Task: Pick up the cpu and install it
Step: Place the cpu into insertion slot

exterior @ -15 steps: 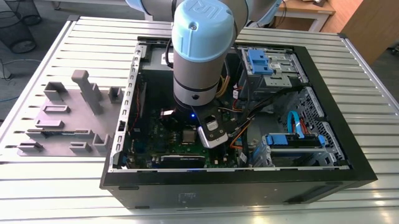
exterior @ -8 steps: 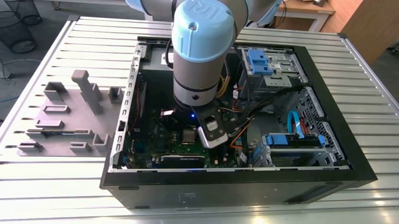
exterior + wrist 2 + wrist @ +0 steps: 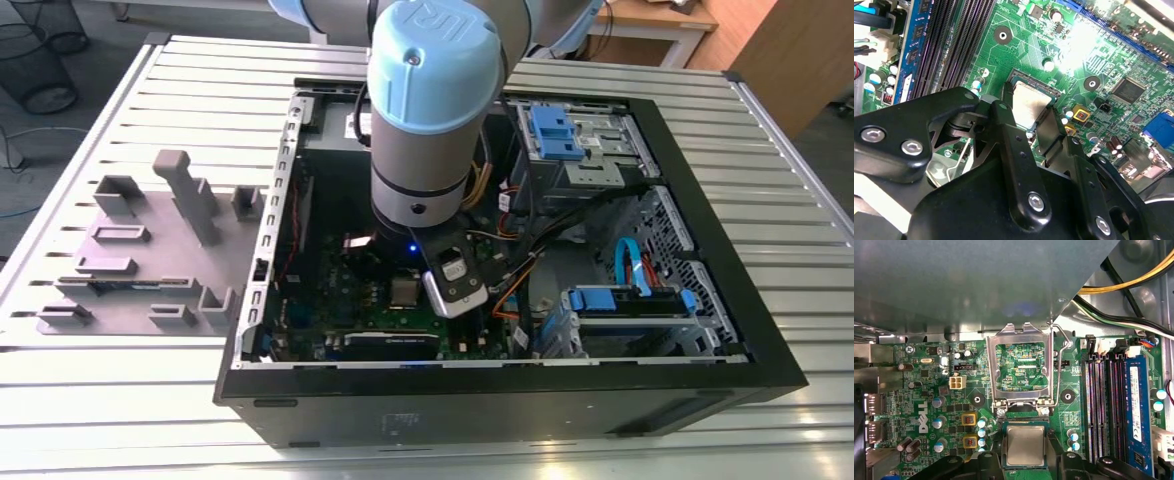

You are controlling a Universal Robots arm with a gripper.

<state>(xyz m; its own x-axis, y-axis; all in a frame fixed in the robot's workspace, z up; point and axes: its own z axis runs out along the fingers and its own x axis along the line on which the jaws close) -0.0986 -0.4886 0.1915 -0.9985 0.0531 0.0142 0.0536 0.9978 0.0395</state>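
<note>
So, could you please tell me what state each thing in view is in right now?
cpu, lying flat in the socket, metal top up.
load plate, swung open, off the socket.
lever, unlatched and swung back.
gripper, down inside the PC case, right over the cpu.
PC case, lying on its side, side panel off.
memory module, seated in its slot.

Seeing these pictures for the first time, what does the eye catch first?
In the exterior view, a pale-blue robot arm reaches into the open black PC case. In both wrist views, the silver cpu sits in its socket on the green motherboard, under the pincer, beside the flipped-open frame.
</note>
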